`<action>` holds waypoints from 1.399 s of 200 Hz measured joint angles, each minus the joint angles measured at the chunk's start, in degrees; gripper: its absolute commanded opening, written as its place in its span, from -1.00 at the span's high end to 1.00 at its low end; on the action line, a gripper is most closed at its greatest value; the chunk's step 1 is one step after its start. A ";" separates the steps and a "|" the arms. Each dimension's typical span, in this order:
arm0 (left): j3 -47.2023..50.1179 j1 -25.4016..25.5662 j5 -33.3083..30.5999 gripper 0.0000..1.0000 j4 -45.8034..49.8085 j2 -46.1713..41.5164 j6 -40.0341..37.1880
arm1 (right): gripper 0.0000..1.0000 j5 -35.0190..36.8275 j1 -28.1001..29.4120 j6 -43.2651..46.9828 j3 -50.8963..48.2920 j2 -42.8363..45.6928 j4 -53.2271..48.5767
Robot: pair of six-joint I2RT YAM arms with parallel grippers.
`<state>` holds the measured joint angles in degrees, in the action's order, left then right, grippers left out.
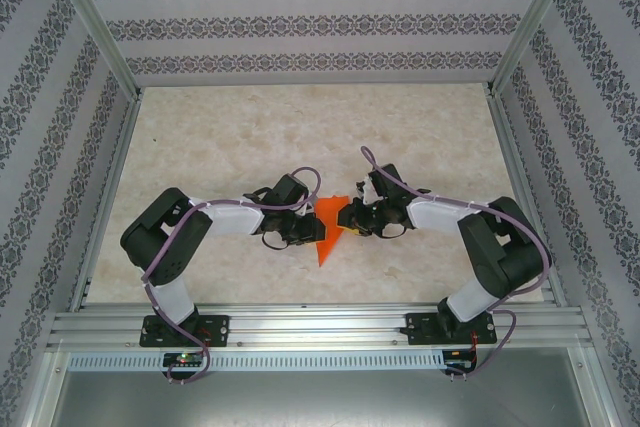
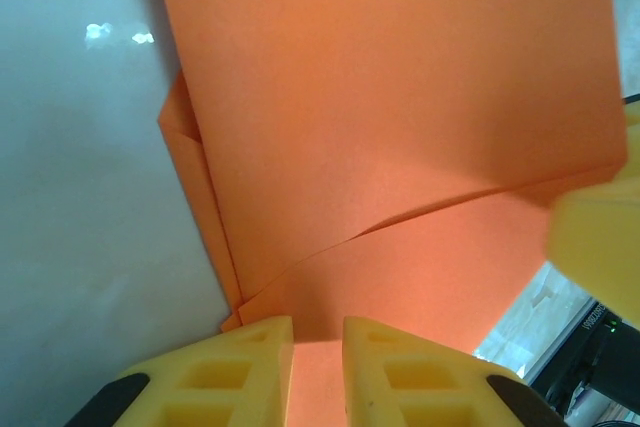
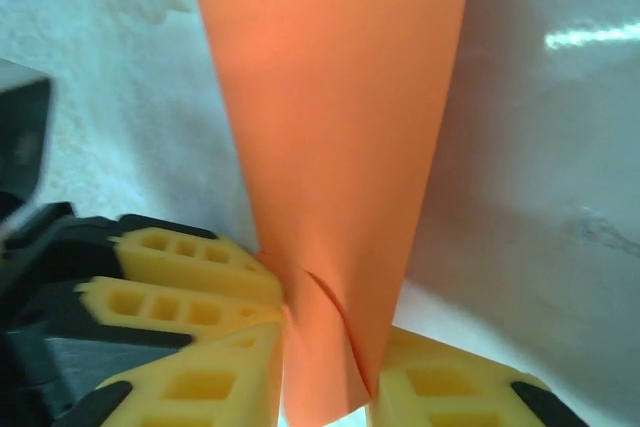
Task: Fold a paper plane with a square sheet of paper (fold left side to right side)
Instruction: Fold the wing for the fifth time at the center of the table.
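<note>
surface (image 1: 250, 127): pale beige, marbled, glossy | walls (image 1: 300, 22): whitish paper with grey floral stripes, on three sides | frame posts (image 1: 95, 22): bare aluminium, rising from far corners | rail (image 1: 320, 325): aluminium, along near edge | slotted strip (image 1: 300, 359): white, just below rail

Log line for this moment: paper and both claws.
paper: orange sheet, folded, tapering to a point | left claw: closing on sheet | right claw: sheet between jaws, grip unclear
</note>
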<state>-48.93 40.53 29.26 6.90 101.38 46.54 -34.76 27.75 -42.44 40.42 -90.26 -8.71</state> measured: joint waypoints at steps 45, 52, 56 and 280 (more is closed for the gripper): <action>0.35 -0.02 0.00 0.58 -0.52 0.07 0.00 | 0.35 0.74 -2.99 0.96 -1.60 5.64 -1.92; 0.37 -0.02 0.00 0.58 -0.59 0.07 0.00 | 0.39 1.20 -4.11 1.18 -2.36 6.86 -2.51; 0.39 -0.02 0.00 0.58 -0.61 0.07 0.00 | 0.42 1.42 -4.55 1.46 -2.71 7.37 -2.78; 1.14 -0.02 0.02 0.64 -2.19 0.07 0.04 | 0.56 1.84 -0.31 -4.44 -4.79 -0.42 6.60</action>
<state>-47.79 40.51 29.28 4.71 101.45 46.59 -32.93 27.44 -46.87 35.64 -90.67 -2.11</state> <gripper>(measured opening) 0.186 0.220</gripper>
